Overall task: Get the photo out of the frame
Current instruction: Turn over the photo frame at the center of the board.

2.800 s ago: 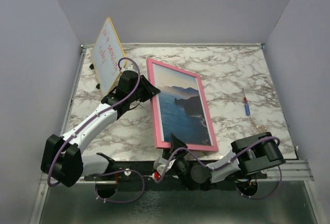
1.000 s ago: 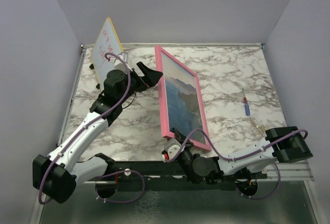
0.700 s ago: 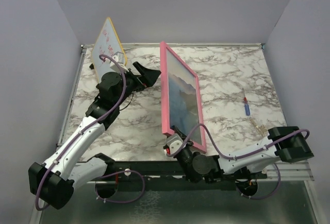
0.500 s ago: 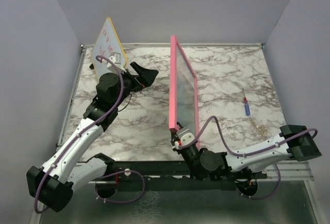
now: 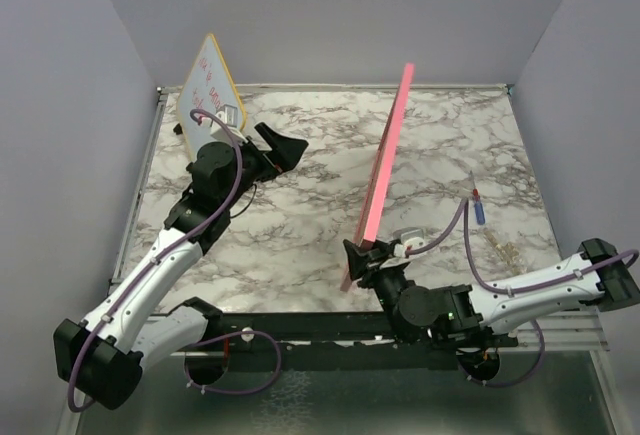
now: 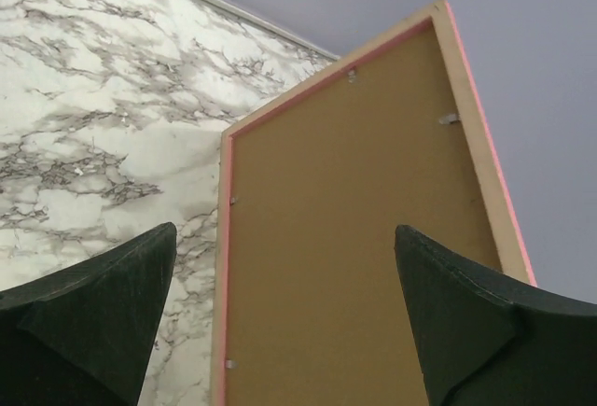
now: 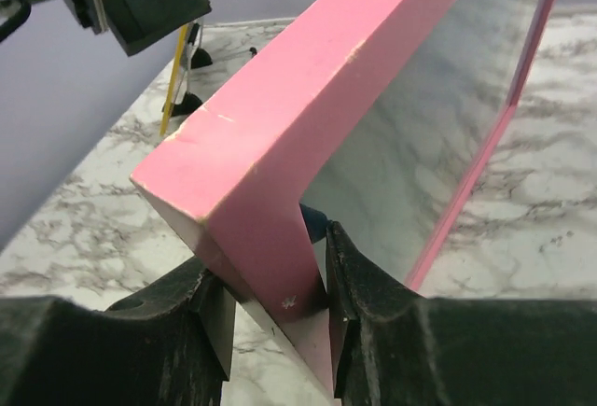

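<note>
The frame (image 5: pixel 385 180) stands on its long edge on the marble table (image 5: pixel 260 245), nearly edge-on from above and leaning right. My right gripper (image 5: pixel 362 255) is shut on its near corner. In the right wrist view both fingers (image 7: pixel 364 294) clamp the thick pink border (image 7: pixel 308 98). The glass front mirrors the marble, so the photo is hidden. My left gripper (image 5: pixel 285 147) hangs open to the frame's left, apart from it. In the left wrist view the frame's brown back (image 6: pixel 354 238) with small metal clips (image 6: pixel 352 76) fills the space ahead of the left gripper (image 6: pixel 284 231).
A yellow-edged whiteboard (image 5: pixel 208 90) with red writing stands at the back left, just behind my left arm. A blue-handled screwdriver (image 5: pixel 479 210) and some small pale bits (image 5: pixel 505 248) lie on the marble at the right. Grey walls enclose the table.
The frame has swung up from lying face-up to standing on edge and tips over to the right. My right arm swept right with it. My left gripper has opened wide, now apart from the frame.
</note>
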Available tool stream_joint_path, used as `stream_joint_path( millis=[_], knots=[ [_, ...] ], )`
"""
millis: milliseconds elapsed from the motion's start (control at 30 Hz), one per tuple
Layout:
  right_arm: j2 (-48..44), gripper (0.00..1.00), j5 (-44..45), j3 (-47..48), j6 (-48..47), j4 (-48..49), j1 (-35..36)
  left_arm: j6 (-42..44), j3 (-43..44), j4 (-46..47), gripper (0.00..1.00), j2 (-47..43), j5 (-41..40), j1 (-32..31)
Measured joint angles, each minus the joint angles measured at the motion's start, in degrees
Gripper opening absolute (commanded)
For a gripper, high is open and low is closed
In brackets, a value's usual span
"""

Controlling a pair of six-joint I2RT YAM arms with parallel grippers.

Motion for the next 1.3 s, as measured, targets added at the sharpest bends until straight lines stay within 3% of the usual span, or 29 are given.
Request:
stream_joint_path(
  millis=[133, 400, 533, 667, 767, 900, 1300],
  knots=[
    [-1.09, 0.05, 3.87, 2.80, 21.66, -16.46, 0.02, -0.85, -1.55, 0.33, 0.99, 0.39, 0.42, 0.00],
    [1.53, 0.04, 3.52, 5.49, 63.36, -49.07, 0.07, -3.63, -10.03, 1.68, 0.99, 0.42, 3.52, 0.00],
    [5.44, 0.04, 3.37, 9.25, 88.08, -68.35, 0.13, -3.67, -12.09, 1.27, 0.99, 0.39, 4.07, 0.00],
    [11.10, 0.05, 5.09, 12.37, 105.31, -85.88, 0.52, -3.13, -13.22, 0.85, 0.99, -0.07, 4.13, 0.00],
    [14.05, 0.05, 6.47, 13.79, 111.99, -93.33, 0.52, -2.34, -14.34, 0.02, 0.99, -0.68, 4.11, 0.00],
    [14.05, 0.06, 7.65, 13.51, 112.91, -96.89, 0.57, -1.73, -16.37, -1.31, 0.99, -1.49, 4.09, 0.00],
    [4.42, 0.07, 5.20, 7.17, 112.93, -95.62, 0.52, -4.68, -24.61, 0.63, 0.99, -3.13, 6.56, 0.00]
  ],
)
